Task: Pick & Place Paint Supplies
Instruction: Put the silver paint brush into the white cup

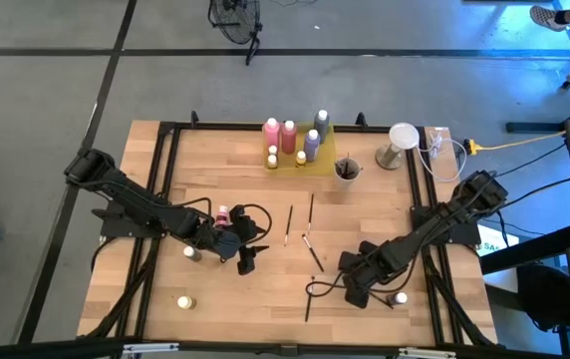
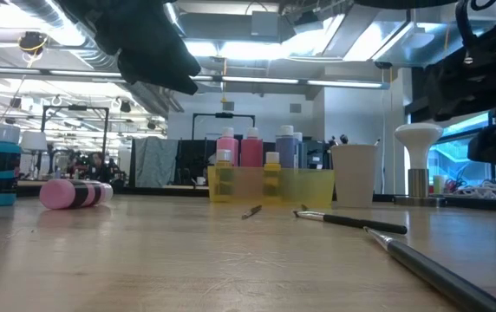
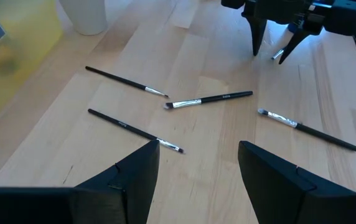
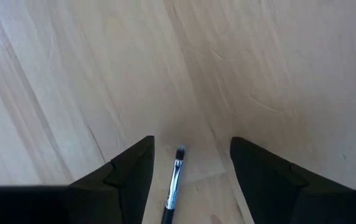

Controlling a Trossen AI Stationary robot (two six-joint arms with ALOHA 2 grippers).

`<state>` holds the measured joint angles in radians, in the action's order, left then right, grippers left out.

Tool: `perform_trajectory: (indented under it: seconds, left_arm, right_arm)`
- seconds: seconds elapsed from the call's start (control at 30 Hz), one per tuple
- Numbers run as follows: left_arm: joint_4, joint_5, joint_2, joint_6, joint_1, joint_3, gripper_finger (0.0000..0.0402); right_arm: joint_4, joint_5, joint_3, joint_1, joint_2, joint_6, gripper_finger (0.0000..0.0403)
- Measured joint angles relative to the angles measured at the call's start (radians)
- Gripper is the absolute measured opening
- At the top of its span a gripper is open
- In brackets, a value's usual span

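Wooden table (image 1: 215, 289) is holding scattered brushes. Right gripper (image 4: 190, 171) is hovering open and empty, straddling a paintbrush (image 4: 173, 183) lying flat. Probably pre-grasp: lower, close. Left gripper (image 3: 196, 171) is waiting open near centre.

pink, purple, grey bottles (image 1: 290, 136) upright in far tray, pink bottle (image 1: 223, 215) tipped over left, brushes (image 1: 311, 209) scattered flat mid-table

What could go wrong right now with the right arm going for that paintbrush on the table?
The paintbrush lies flat and thin between the right gripper's open jaws, so they may close over it or scrape the table. A small bottle stands close by the gripper and could get knocked over.
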<state>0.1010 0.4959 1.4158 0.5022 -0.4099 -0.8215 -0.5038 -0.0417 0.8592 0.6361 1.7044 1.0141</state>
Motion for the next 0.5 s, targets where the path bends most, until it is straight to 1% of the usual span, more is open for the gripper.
perform_trajectory:
  seconds: [0.23, 0.5]
  left_arm:
    - [0.000, 0.000, 0.000, 0.000, 0.000, 0.000, 0.0213]
    - [0.000, 0.000, 0.000, 0.000, 0.000, 0.000, 0.0213]
  right_arm:
    - [-0.060, 0.010, 0.057, -0.007, 0.014, -0.005, 0.0217]
    - [-0.137, 0.054, 0.116, -0.009, 0.087, 0.003, 0.0217]
